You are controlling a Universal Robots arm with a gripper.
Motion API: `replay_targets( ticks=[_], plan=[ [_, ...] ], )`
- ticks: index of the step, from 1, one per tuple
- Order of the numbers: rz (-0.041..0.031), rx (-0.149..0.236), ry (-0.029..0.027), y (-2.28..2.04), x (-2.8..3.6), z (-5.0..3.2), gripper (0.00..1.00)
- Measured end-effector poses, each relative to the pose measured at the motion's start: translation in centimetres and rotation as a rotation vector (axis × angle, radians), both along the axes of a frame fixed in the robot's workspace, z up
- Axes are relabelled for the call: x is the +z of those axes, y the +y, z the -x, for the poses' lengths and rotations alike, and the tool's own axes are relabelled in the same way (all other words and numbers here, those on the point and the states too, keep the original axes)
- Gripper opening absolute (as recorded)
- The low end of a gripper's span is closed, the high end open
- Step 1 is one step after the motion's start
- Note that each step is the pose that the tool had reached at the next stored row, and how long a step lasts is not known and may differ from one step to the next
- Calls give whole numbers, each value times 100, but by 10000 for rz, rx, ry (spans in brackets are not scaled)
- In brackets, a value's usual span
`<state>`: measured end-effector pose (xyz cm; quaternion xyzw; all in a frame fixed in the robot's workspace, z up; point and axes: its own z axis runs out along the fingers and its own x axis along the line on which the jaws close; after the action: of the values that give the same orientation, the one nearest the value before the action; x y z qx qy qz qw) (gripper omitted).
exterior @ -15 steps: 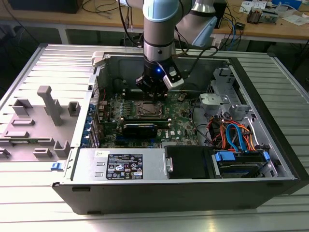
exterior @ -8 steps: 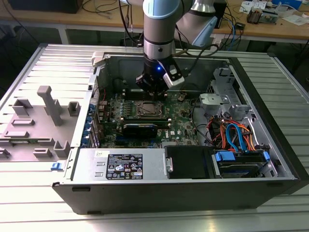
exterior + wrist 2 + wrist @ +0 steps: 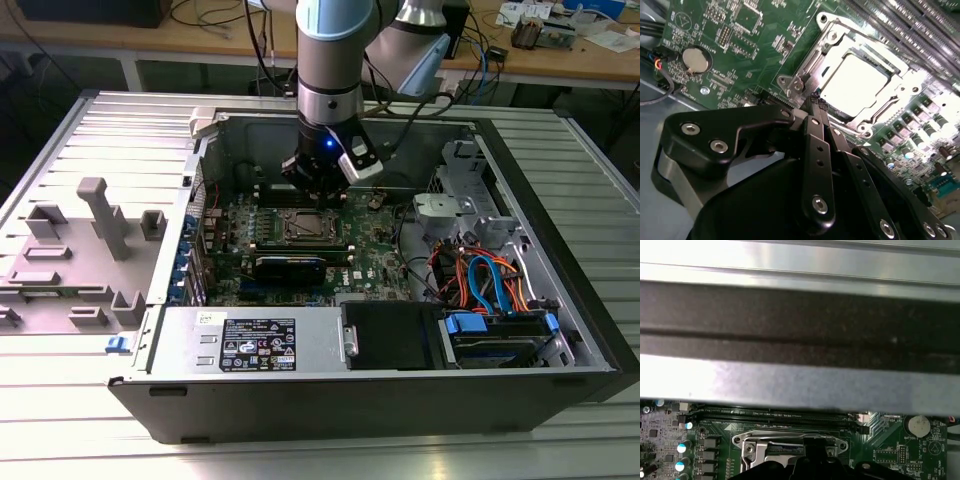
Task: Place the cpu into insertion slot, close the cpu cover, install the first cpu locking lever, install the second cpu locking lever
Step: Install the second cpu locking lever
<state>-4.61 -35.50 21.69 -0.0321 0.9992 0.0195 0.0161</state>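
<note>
The arm is reaching down into the open computer case (image 3: 560,300), which is lying on its side on the ribbed metal counter (image 3: 60,430). Its gripper (image 3: 318,182) is hanging right over the green circuit board (image 3: 390,262), just above the insertion slot (image 3: 303,228).

In the second wrist view the gripper (image 3: 816,101) is showing its jaws pressed together, the two black fingers (image 3: 812,125) meeting at their tips with nothing between them. Those tips are sitting at the edge of the insertion slot (image 3: 805,82), close to one corner of its silvery rim.

The cpu (image 3: 855,82) is already lying flat inside the slot, its metal top glaring bright. The cpu cover (image 3: 847,37) is lying down around it, the chip showing through its square window.

A round coin battery (image 3: 694,59) is sitting on the board off to one side, well apart from the slot, and the long black memory slots (image 3: 770,415) are running beside the socket in the first wrist view.
</note>
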Motion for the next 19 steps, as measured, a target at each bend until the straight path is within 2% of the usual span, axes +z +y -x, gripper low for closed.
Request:
replay_targets(
  ticks=[11,15,18,19],
  plan=[
    [0,0,-1,-209,-3,0,11],
    [2,-1,0,-238,17,0,11],
    [1,-1,0,-247,68,0,11],
    [2,0,0,-253,102,0,11]
  ],
)
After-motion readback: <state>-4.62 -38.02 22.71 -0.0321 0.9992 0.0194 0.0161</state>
